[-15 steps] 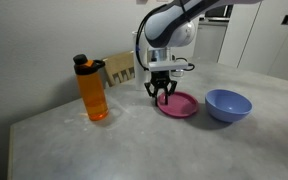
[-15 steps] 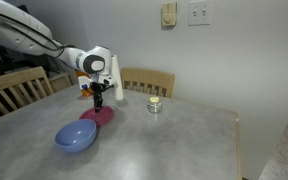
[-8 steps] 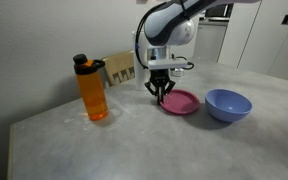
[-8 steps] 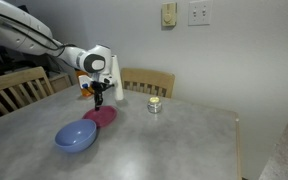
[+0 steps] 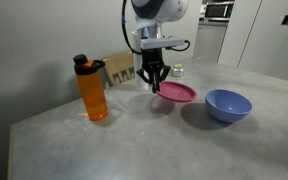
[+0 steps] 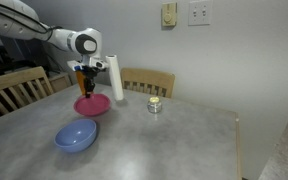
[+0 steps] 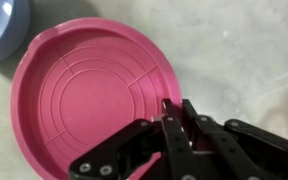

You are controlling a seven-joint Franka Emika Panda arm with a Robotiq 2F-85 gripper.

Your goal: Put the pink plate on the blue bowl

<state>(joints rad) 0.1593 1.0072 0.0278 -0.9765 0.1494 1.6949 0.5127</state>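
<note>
An orange bottle [image 5: 92,90] stands on the grey table [image 5: 134,140] in an exterior view, far to the left of the blue bowl [image 5: 227,104]. Between them, closer to the bowl, the gripper [image 5: 156,88] points down. It is pinched tight on the left edge of the pink plate [image 5: 177,93]. The plate is up off the table, just left of the bowl and not touching it.

Seen from another side in an exterior view, the bowl [image 6: 75,137] sits in front. The plate [image 6: 92,104] hangs behind it and higher up. Here you can see a white roll [image 6: 115,78] and a small jar [image 6: 154,104], both to the right of the bowl.

The wrist view shows a bit of the bowl [image 7: 2,25] in the top left corner. The plate [image 7: 89,100] has rings on its inside. The black fingers [image 7: 170,128] squeeze its edge on the side away from the bowl.
</note>
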